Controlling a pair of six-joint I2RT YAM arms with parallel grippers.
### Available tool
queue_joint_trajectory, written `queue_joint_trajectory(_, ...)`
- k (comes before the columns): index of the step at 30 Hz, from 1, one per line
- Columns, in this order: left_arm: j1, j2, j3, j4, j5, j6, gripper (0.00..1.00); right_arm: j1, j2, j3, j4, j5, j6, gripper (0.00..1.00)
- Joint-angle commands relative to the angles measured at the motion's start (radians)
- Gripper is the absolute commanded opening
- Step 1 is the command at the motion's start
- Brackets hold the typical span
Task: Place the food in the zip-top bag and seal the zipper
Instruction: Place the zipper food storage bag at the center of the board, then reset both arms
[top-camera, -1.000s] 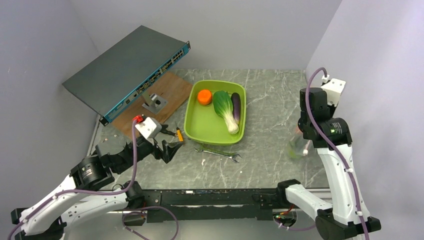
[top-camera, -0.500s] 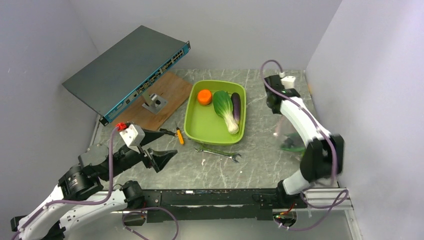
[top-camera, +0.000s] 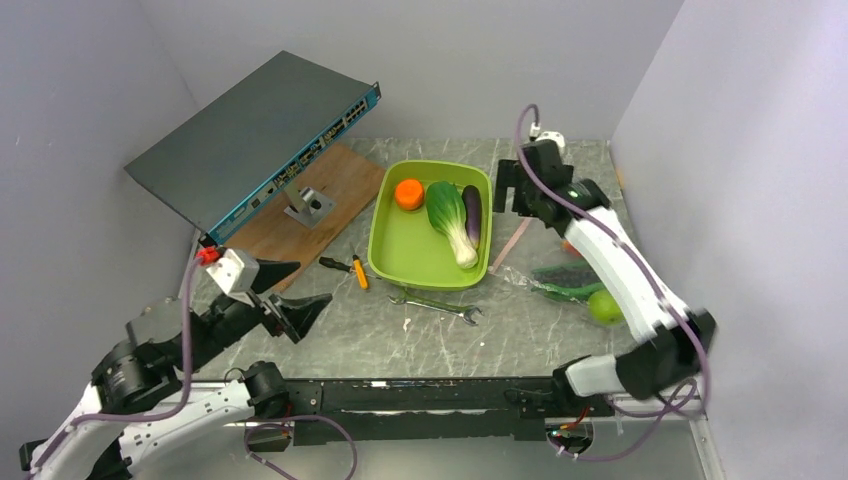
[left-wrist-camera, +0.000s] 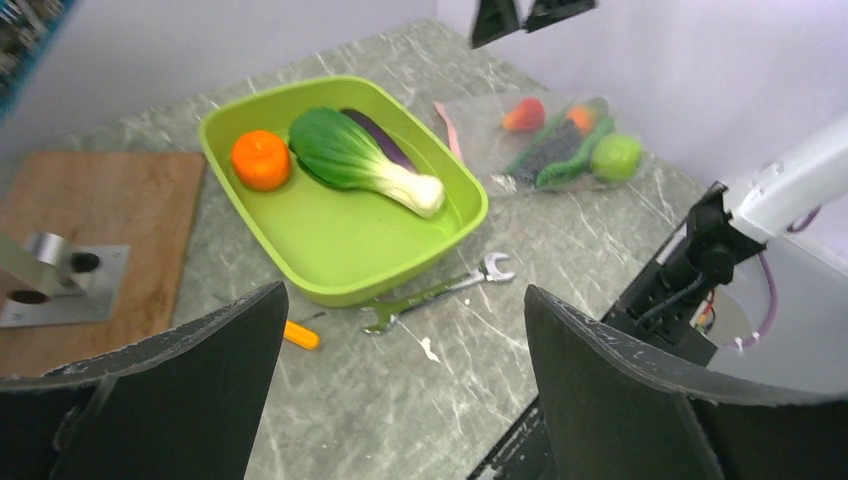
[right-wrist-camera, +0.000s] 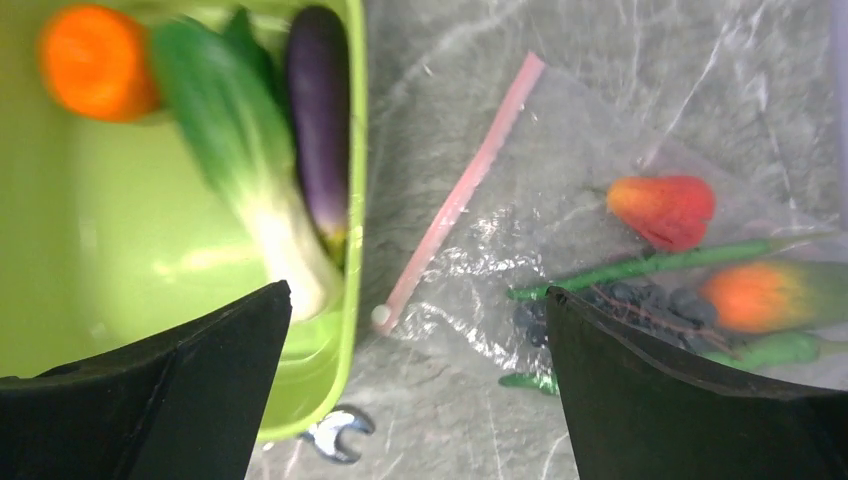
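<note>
The right arm has swung in from the worktop's (top-camera: 520, 335) edge, its right claw (top-camera: 508, 190) now released and empty over the zipper (right-wrist-camera: 462, 190) of the zip-top bag (right-wrist-camera: 575, 130) lying flat beside the green tub (right-wrist-camera: 356, 150), whose eggplant (right-wrist-camera: 320, 110) lies lengthwise just to its left, far from the spread left claw (top-camera: 312, 283).

Bright, even light, soft shadows. The right wrist view smears with motion blur over the tub (right-wrist-camera: 150, 260); glare glints on the zip-top bag (right-wrist-camera: 480, 262).
</note>
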Motion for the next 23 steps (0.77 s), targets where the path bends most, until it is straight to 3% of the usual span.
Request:
queue_joint_trajectory(1,0.003,0.039,0.145,-0.016,-0.081,0.087,0.93,0.031,-0.272,-0.022,-0.014,-0.011,-0.034,1.0)
queue_joint_trajectory(6,0.003,0.049,0.259,-0.008,-0.108,0.16,0.96,0.032,-0.606,-0.164,0.147,-0.086,-0.05,1.0)
queue_joint_trajectory(10,0.003,0.013,0.285,0.058,-0.163,0.24,0.97,0.034,-0.766,-0.184,0.197,-0.109,-0.091,1.0)
queue_joint_trajectory(17,0.003,-0.076,0.265,0.147,-0.204,0.298,0.98,0.033,-0.943,-0.216,0.297,-0.075,-0.073,1.0)
queue_joint_trajectory(23,0.003,-0.1,0.265,0.134,-0.223,0.278,0.98,0.031,-0.96,-0.249,0.302,-0.084,-0.05,1.0)
